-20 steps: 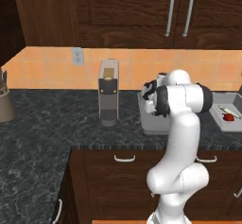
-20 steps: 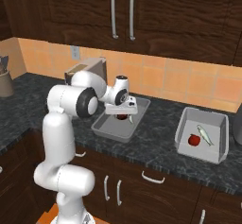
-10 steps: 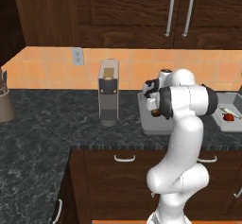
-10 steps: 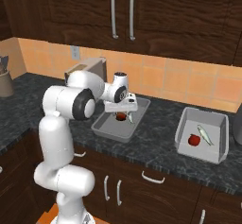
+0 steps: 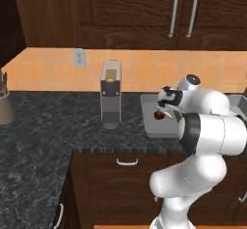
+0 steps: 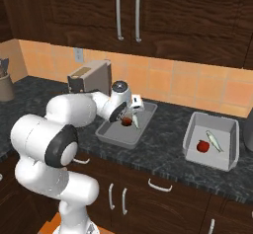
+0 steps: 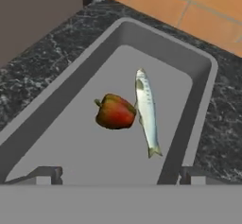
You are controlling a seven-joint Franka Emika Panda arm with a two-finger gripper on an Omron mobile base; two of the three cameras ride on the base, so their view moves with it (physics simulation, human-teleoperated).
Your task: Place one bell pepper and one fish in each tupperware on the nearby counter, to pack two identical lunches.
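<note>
Gripper point(image 7: 118, 176) jaws are spread wide, nothing held. Bell pepper point(image 7: 115, 112) and fish point(image 7: 146, 109) are seen touching, frame centre, inside the tupperware point(image 7: 66, 100).

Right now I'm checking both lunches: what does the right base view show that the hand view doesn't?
Right base alone: the second light-grey tray with its own red pepper and fish. Hand view alone: the open gripper's grey finger tips. Both: the near grey tupperware tray holding a red bell pepper beside a silvery fish.
</note>
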